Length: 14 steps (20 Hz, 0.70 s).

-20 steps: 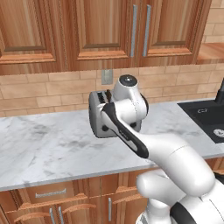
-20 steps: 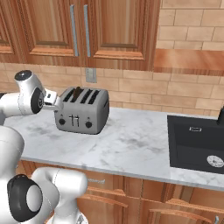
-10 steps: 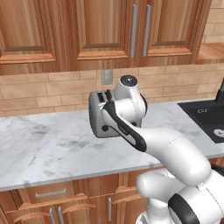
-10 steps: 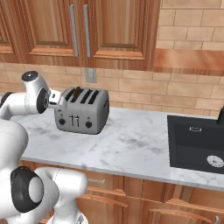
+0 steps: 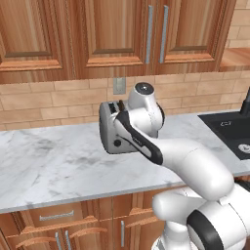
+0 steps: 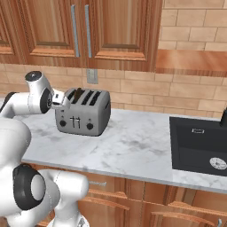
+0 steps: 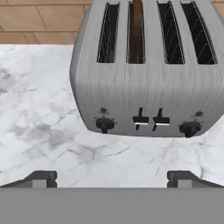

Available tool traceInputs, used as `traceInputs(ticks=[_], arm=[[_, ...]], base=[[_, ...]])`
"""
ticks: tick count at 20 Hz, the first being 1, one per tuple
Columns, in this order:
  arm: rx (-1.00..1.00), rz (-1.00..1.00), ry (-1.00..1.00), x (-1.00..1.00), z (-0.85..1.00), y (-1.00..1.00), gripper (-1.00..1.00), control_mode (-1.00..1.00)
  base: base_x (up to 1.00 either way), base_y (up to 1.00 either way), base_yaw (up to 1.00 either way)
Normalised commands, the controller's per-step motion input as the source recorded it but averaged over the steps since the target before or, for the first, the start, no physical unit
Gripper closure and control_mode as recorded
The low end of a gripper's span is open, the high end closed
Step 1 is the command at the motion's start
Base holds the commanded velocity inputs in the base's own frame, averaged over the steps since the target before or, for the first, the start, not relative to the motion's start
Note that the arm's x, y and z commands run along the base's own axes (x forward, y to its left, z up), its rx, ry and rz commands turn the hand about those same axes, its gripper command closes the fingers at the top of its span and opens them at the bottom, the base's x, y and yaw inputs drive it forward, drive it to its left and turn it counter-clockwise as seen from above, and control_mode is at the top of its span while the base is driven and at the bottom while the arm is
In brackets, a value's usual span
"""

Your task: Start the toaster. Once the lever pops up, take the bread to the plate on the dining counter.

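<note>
The toaster (image 7: 146,74) is seen standing on the marble desk (image 6: 137,146), against the brick wall and left of the black sink (image 6: 199,146). The bread (image 7: 136,30) is seated upright in the toaster's second slot from the left. The claw (image 7: 111,178) is held in front of the toaster, clear of it, its fingertips (image 7: 41,178) spread wide apart and holding nothing.

Free marble in front of the toaster

The worktop (image 7: 52,131) before the toaster (image 7: 146,70) is bare; the gripper (image 7: 111,178), fingers wide apart, faces its levers.
</note>
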Motion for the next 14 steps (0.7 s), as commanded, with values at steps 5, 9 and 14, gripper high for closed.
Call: traceInputs(ticks=[5,9,14], arm=[[0.0,0.0,0.0,0.15,0.0,-0.04,-1.0,-1.0],[0.0,0.0,0.0,0.22,-0.02,-0.08,-1.0,-1.0],[0.01,0.0,0.0,0.2,-0.04,-0.08,-1.0,-1.0]], base=[[0.0,0.0,0.0],[0.0,0.0,0.0],[0.0,0.0,0.0]])
